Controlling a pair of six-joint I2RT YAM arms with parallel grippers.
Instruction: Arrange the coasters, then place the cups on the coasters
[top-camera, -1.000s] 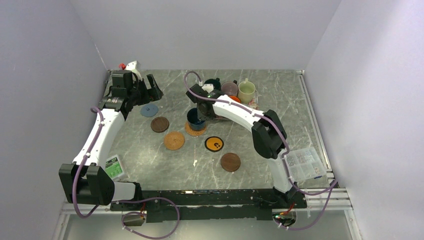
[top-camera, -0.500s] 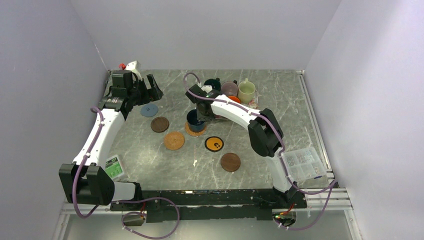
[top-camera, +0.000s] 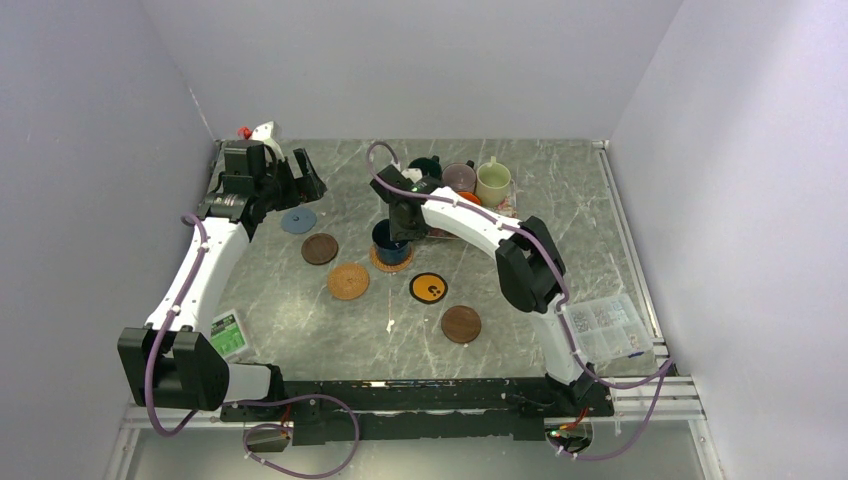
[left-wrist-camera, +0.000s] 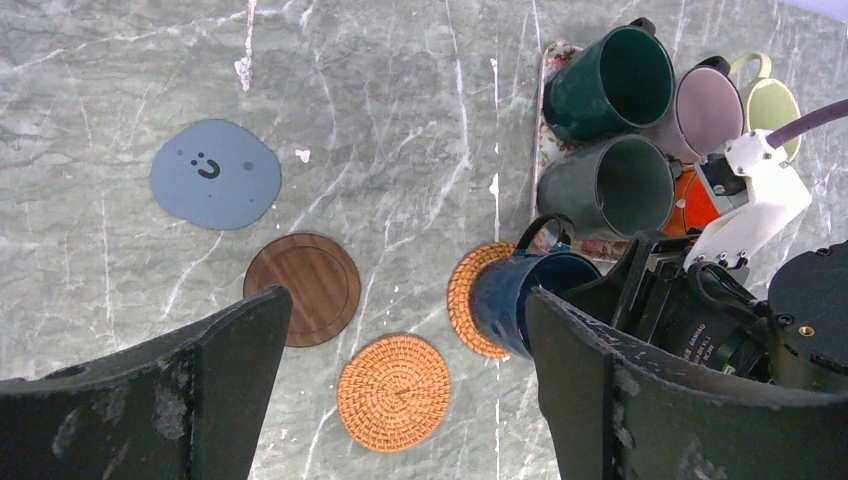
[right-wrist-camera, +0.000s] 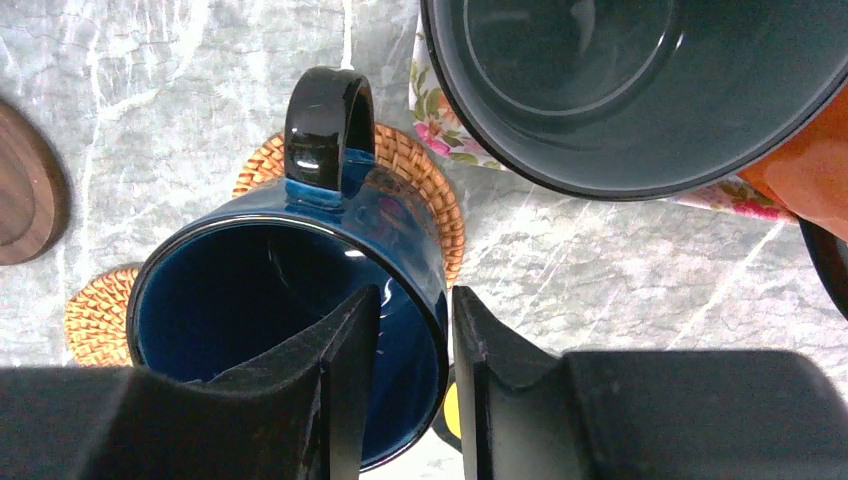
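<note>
Saw the blue cup (top-camera: 390, 240) standing upright on a tan coaster (top-camera: 385, 265), near the middle of the table (top-camera: 560, 200); found the right gripper (right-wrist-camera: 415, 298) at its rim, jaws narrow, one finger inside the cup and one outside, with the cup wall between; could not tell if the fingers pinched the wall or only stood beside it; found the left gripper (left-wrist-camera: 405, 300) up over the far left of the table, jaws wide, holding nothing; saw five more coasters lying flat on the table: the grey-blue coaster (left-wrist-camera: 215, 175), a brown coaster (left-wrist-camera: 303, 290) near it, a second tan coaster (left-wrist-camera: 393, 393), the black coaster (top-camera: 428, 288) with a yellow middle, and the other brown coaster (top-camera: 461, 324); spotted five more cups crowded together at a flower mat (left-wrist-camera: 545, 140) just behind the blue cup: the green cup (left-wrist-camera: 605, 85), grey cup (left-wrist-camera: 605, 190), mauve cup (left-wrist-camera: 705, 105), cream cup (left-wrist-camera: 770, 105) and orange cup (left-wrist-camera: 685, 200).
</note>
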